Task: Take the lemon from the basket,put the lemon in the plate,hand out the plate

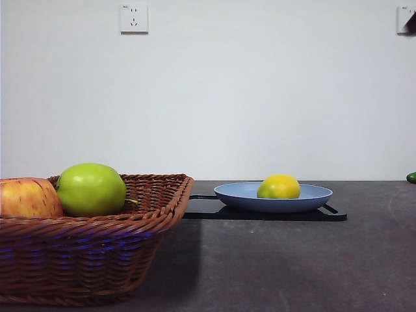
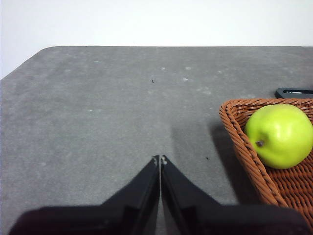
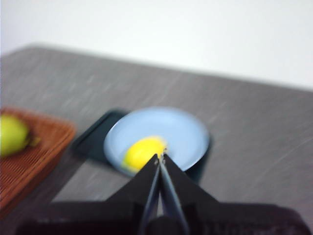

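Observation:
The lemon (image 1: 279, 187) lies in the light blue plate (image 1: 312, 196), which sits on a flat black tray at the middle right. The right wrist view, blurred, shows the lemon (image 3: 142, 152) in the plate (image 3: 181, 132) beyond my right gripper (image 3: 160, 159), which is shut, empty and above them. The wicker basket (image 1: 91, 253) stands at the front left. My left gripper (image 2: 160, 159) is shut and empty over bare table beside the basket (image 2: 239, 142). In the front view only a black tip shows at the top right corner.
The basket holds a green apple (image 1: 91, 189) and a red-yellow streaked apple (image 1: 27, 198). The green apple (image 2: 279, 135) also shows in the left wrist view. The black tray (image 1: 260, 212) lies under the plate. A small green thing (image 1: 411, 177) sits at the far right edge.

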You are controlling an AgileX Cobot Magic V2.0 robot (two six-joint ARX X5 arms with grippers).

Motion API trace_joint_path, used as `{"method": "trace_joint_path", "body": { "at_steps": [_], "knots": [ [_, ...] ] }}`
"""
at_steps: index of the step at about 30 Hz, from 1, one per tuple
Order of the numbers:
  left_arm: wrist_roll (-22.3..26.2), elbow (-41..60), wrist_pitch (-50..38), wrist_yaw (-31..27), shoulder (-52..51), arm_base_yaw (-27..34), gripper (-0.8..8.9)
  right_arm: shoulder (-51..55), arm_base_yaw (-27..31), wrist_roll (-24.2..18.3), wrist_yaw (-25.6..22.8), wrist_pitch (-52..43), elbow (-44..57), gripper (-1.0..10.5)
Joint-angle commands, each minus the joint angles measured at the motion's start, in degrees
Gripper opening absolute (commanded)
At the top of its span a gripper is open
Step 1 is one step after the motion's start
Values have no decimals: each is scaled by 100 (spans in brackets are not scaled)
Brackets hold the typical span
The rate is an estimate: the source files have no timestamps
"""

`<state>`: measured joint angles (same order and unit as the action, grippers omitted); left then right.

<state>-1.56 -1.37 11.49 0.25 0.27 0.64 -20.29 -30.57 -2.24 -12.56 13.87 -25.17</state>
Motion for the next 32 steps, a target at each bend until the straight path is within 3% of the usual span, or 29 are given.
{"method": "trace_joint_path", "body": {
  "at_steps": [1, 5, 9, 20, 32],
  "knots": [
    [-35, 22, 13, 13, -11, 22, 8, 339, 557, -142, 472, -33, 214, 3],
    [-35, 22, 13, 13, -11, 17, 8, 914, 1635, -127, 1541, -105, 697, 3],
    [-35, 22, 11, 11, -11, 17, 8, 1346, 2288, -129, 2020, -334, 1215, 3],
    [-35, 22, 13, 4, -11, 17, 8, 2028, 2800, -59, 2013, -723, 2378, 3],
    [-35, 22, 11, 4, -11, 17, 8, 2031, 2793, 175, 1969, -463, 2465, 3]
  ]
}}
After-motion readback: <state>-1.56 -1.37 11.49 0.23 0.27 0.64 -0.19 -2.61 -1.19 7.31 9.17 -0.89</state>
